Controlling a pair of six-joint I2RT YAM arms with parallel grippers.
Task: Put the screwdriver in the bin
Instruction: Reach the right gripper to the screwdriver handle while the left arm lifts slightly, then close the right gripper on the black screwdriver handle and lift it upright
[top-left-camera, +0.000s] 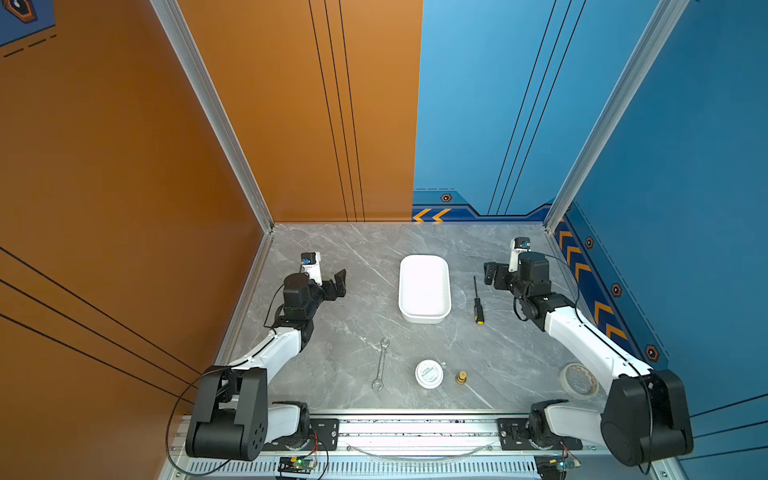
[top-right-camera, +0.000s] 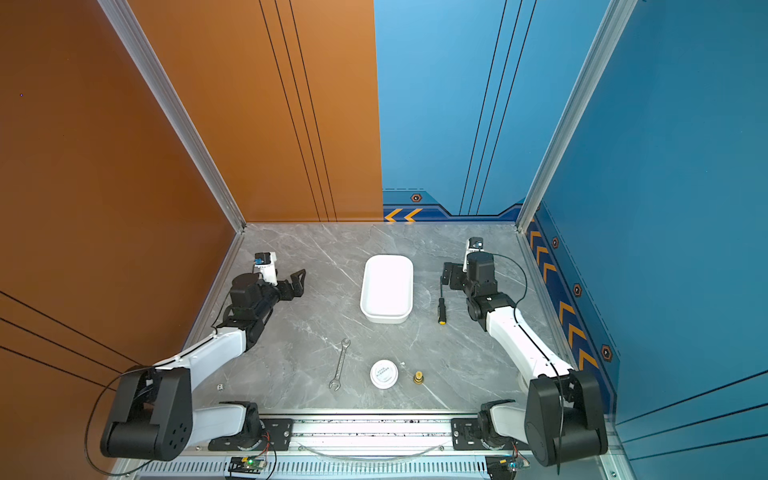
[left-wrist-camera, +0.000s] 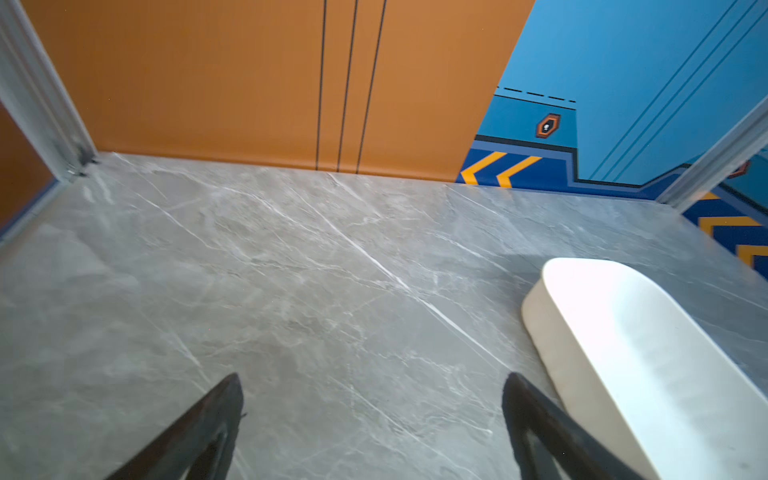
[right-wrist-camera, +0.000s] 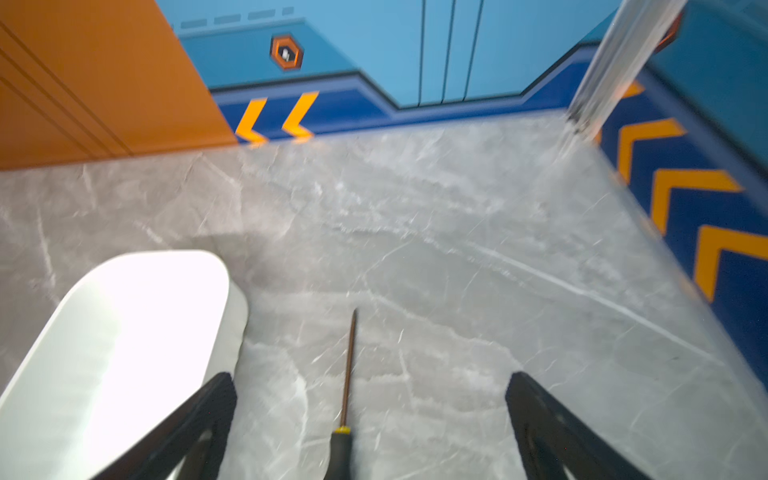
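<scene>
2 robot arms reach over the gray table (top-left-camera: 353, 324), 1 on the left side of both top views and 1 on the right side.

The screwdriver (top-left-camera: 477, 301) lies flat on the table, a little right of the middle of the frame. It is just beside the bin (top-left-camera: 424, 319), on the bin's right side, and it does not touch it. Its thin shaft points to the top of the frame. Its yellow end points to the bottom. The white bin sits in the middle of the frame, and the screwdriver is outside it.

The right gripper (top-left-camera: 488, 274) is up by the tip of the shaft, a little to its right. Its jaws are spread wide and grab nothing. In the right wrist view the screwdriver lies on the table in the gap between the 2 black fingers (right-wrist-camera: 199, 419). It does not touch either finger.

The left gripper (top-left-camera: 340, 283) is at the middle left of the frame, well apart from the bin. Its jaws are spread wide too, with only bare table between them.

Low in the frame lie 4 more things: a silver wrench (top-left-camera: 381, 364), a round white jar (top-left-camera: 429, 374), a small brass piece (top-left-camera: 461, 377) and a roll of tape (top-left-camera: 579, 380) by the right arm.
</scene>
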